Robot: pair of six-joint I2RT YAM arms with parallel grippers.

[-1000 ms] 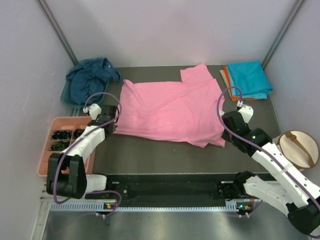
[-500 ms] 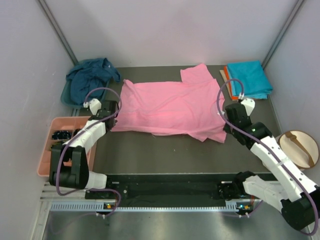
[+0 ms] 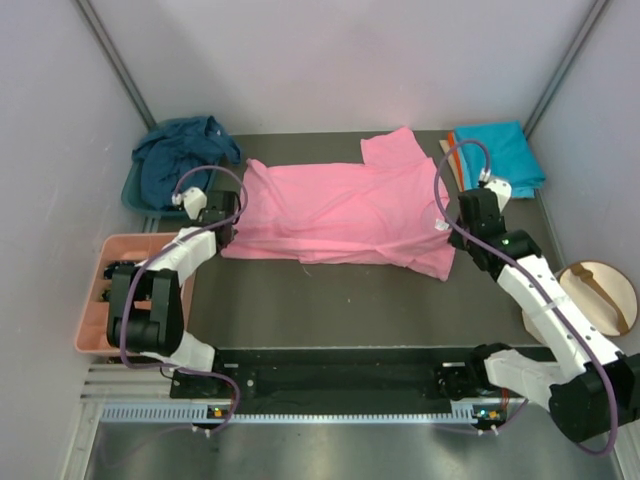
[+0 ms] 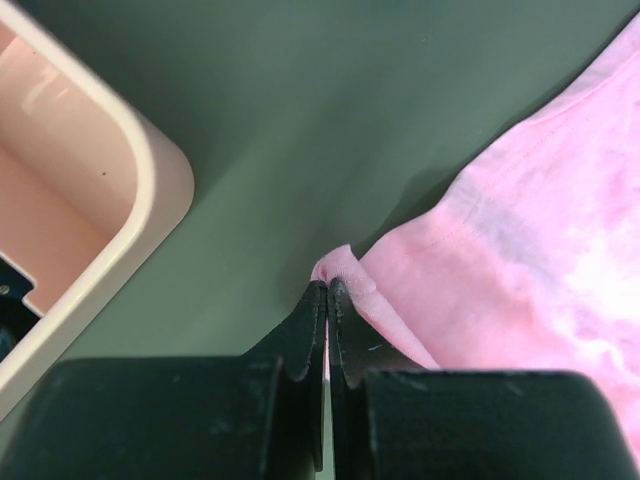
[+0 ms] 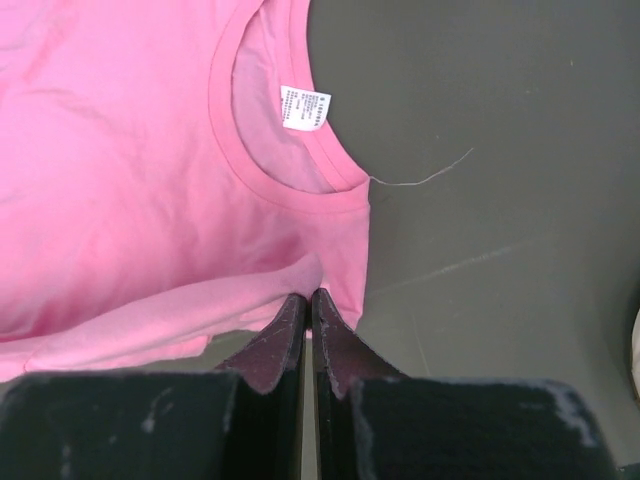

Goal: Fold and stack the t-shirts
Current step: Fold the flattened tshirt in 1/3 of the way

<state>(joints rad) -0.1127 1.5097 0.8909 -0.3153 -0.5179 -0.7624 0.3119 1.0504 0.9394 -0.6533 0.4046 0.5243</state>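
The bright pink t-shirt point(image 3: 340, 212) lies spread across the middle of the dark table. My left gripper point(image 3: 226, 226) is shut on its left bottom corner point(image 4: 345, 270). My right gripper point(image 3: 452, 226) is shut on its near right edge, beside the collar with the white label point(image 5: 304, 108). The near edge of the shirt is drawn up a little toward the far half. The navy t-shirt point(image 3: 180, 160) lies crumpled in the teal basin at far left. The turquoise t-shirt point(image 3: 497, 157) lies folded on the orange one point(image 3: 456, 160) at far right.
The salmon-pink compartment tray point(image 3: 104, 300) stands at the left, near my left arm; its rounded corner shows in the left wrist view point(image 4: 130, 190). A round wooden dish point(image 3: 596, 297) sits at the right edge. A loose thread point(image 5: 420, 180) lies on the table.
Both grippers have moved away from me, carrying the near edge of the pink shirt toward the far side. The shirt now looks narrower front to back.
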